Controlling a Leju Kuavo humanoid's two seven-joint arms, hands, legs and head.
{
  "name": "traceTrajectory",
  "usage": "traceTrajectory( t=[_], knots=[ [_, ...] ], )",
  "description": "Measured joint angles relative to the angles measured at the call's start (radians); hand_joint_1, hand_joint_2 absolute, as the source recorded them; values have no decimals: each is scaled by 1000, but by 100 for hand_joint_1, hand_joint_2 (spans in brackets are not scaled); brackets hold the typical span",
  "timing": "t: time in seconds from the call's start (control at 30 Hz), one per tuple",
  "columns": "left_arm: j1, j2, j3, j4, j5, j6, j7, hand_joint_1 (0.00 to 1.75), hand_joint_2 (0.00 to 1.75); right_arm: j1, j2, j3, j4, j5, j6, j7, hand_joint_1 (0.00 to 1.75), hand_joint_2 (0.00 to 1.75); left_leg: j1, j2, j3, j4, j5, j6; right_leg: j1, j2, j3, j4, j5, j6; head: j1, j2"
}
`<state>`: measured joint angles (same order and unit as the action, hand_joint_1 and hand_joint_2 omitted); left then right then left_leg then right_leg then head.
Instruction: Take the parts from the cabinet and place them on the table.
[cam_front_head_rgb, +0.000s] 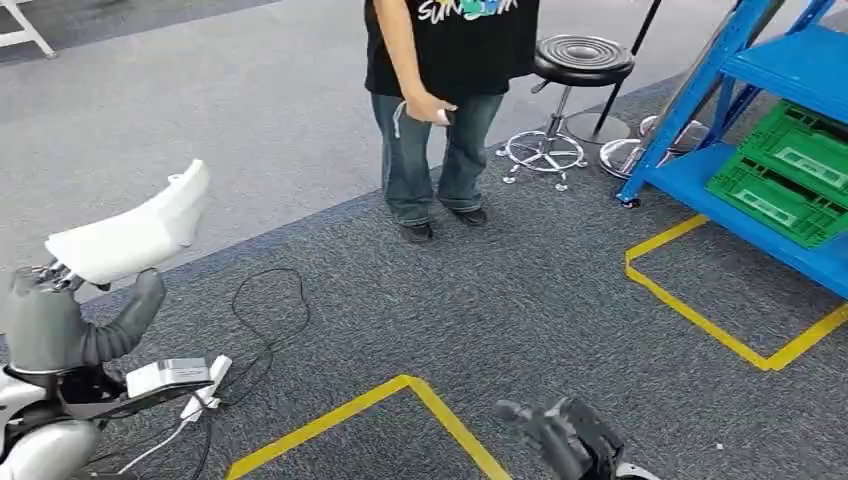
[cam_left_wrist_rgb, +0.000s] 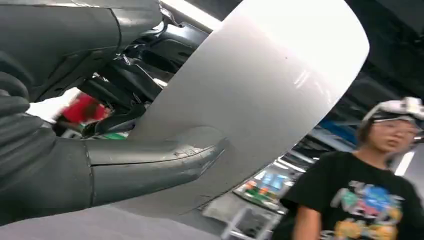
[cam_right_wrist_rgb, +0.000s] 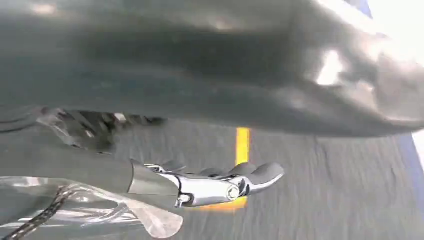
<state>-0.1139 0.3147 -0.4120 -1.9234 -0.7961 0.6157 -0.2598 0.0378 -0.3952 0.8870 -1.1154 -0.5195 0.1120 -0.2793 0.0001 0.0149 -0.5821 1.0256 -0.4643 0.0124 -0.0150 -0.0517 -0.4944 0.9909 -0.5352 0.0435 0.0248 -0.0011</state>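
Note:
A white curved plastic part sticks up at the far left of the head view, gripped from below by my left hand. In the left wrist view the same white part lies broad against the hand, with the grey thumb pressed across its lower face. My right hand hangs low at the bottom edge over the carpet, holding nothing. The right wrist view shows its fingers stretched out apart from the thumb, above the floor.
A person in a black shirt stands ahead on the carpet. A black stool is beside them. The blue cabinet rack with green crates is at the right. Yellow floor tape, a black cable and a power strip lie below.

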Motion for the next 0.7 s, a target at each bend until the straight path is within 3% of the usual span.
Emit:
traceTrajectory(
  t=[0.07, 0.13, 0.2, 0.23, 0.27, 0.37, 0.5, 0.57, 0.7],
  knots=[
    [-23, 0, -15, 21, 30, 0, -19, 175, 175, -13, -7, 41, 54, 9, 97, 13, 0, 0, 0, 0, 0, 0, 0, 0, 0, 0, 0, 0, 0, 0, 0, 0],
    [-54, 0, -32, 40, 55, -7, -25, 175, 175, -29, -12, 85, 110, 16, 166, 68, 0, 0, 0, 0, 0, 0, 0, 0, 0, 0, 1, 0, 0, 0, 1, 0],
    [-78, -1, -45, 58, 62, -6, -24, 175, 175, -46, -13, 123, 163, 45, 165, 147, 0, 0, 0, 0, 0, 0, 0, 0, 0, 1, 1, 0, 1, 1, 0, 0],
    [-88, -1, -50, 66, 62, -1, -18, 175, 175, -53, -13, 141, 187, 66, 133, 198, 0, 0, -1, 0, 0, 0, 0, 0, -1, 1, 1, 0, 1, 1, 0, 0],
    [-94, -1, -55, 69, 50, 3, 1, 175, 175, -55, -13, 161, 206, 92, 65, 288, 0, 0, -1, 0, 0, 0, 0, 0, -1, 1, 1, 0, 1, 1, 0, 0],
    [-91, 4, -57, 69, -9, 20, 69, 175, 175, -44, -21, 173, 207, 151, -189, 484, 0, 0, -1, 0, 0, 0, 0, 0, -1, 1, 1, 0, 1, 1, 1, 0],
    [-43, 20, -32, 54, -90, 34, 141, 175, 175, 0, -47, 173, 133, 222, -541, 603, 0, 0, -1, 0, -1, 0, -1, 1, -1, 0, 0, 0, 0, 1, 1, 0],
    [-17, 26, -14, 37, -107, 34, 152, 175, 175, 26, -66, 173, 79, 225, -609, 626, 0, 0, -1, 0, -1, 0, -1, 1, -1, 0, 0, 0, -1, 0, 0, 0],
    [-17, 26, -14, 37, -107, 34, 152, 175, 175, 26, -66, 173, 79, 225, -609, 626, 0, 0, -1, 0, -1, 0, -1, 1, -1, 0, 0, 0, -1, 0, 0, 0]
  ],
)
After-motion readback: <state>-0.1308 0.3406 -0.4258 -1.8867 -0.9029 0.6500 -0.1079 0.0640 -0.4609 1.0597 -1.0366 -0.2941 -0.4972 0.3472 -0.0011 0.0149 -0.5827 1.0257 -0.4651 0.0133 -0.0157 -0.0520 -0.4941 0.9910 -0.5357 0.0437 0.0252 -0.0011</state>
